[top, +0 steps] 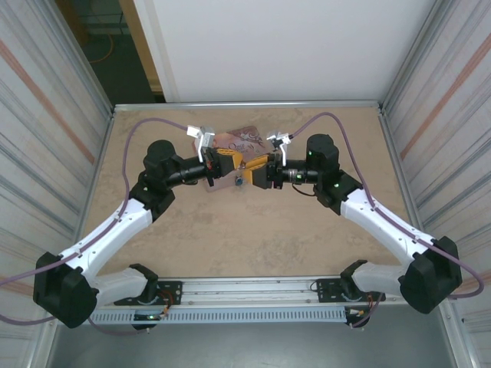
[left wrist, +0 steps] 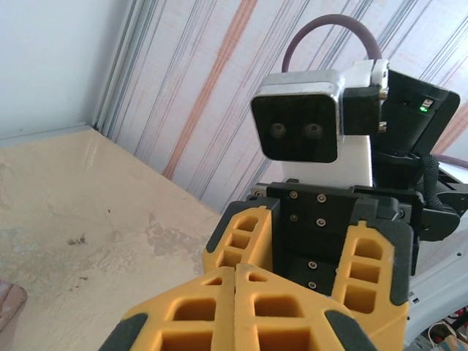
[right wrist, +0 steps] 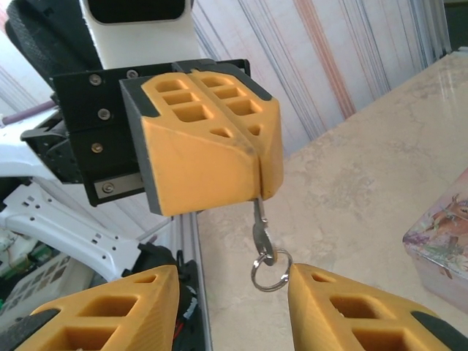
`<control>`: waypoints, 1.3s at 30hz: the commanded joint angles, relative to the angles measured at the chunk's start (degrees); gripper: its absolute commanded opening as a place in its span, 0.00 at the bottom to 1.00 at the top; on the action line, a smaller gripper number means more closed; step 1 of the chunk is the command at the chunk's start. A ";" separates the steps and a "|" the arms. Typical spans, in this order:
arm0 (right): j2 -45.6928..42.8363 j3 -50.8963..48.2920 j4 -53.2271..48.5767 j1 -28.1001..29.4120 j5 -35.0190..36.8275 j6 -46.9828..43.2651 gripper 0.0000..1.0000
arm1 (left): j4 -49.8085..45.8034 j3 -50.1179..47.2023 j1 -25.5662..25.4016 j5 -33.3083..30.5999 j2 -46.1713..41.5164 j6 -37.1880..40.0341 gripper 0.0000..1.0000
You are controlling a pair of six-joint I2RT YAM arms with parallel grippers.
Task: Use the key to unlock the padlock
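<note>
Hovering over the tin [top: 244,139], top view: left gripper [top: 230,162] and right gripper [top: 253,168] tip to tip; padlock [top: 239,182] at its near edge. Left wrist: left fingers [left wrist: 197,307] pressed together. Right wrist: left gripper pinches key [right wrist: 259,223]; right fingers [right wrist: 351,307] spread. Judged key-grasp stage; next, right gripper closes on key's ring and left lets go.

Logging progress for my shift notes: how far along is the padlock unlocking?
Done: the left gripper is shut on the key, its key ring dangling. In hand: the open right gripper straddles that ring, perhaps for a regrip. Left: the key hangs in open air, in no lock, so inserting and turning remain; the padlock is too small to place surely.
</note>
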 commanded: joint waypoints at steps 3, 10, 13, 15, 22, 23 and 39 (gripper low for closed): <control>1.39 0.87 3.07 0.54 0.22 1.81 0.41 | 2.45 -0.56 -0.49 -0.23 -0.89 -0.67 0.00; 2.47 1.26 4.68 0.70 0.49 2.51 0.35 | 2.60 -0.62 -0.50 -0.11 -0.72 -0.68 0.00; 2.71 1.35 4.82 0.71 0.58 2.57 0.32 | 2.55 -0.69 -0.50 -0.19 -0.76 -0.66 0.00; 2.78 1.40 4.78 0.72 0.58 2.52 0.27 | 2.54 -0.74 -0.50 -0.11 -0.88 -0.50 0.00; 2.43 0.87 4.16 0.72 1.46 2.17 0.13 | 2.45 -0.86 -0.50 -0.37 -0.98 -0.49 0.00; 2.35 0.87 4.05 0.60 1.54 2.12 0.10 | 2.45 -0.93 -0.50 -0.28 -1.00 -0.50 0.00; 0.24 1.48 -4.30 0.02 3.64 -4.04 0.00 | 0.33 -2.27 -0.42 -3.04 -4.10 1.41 0.32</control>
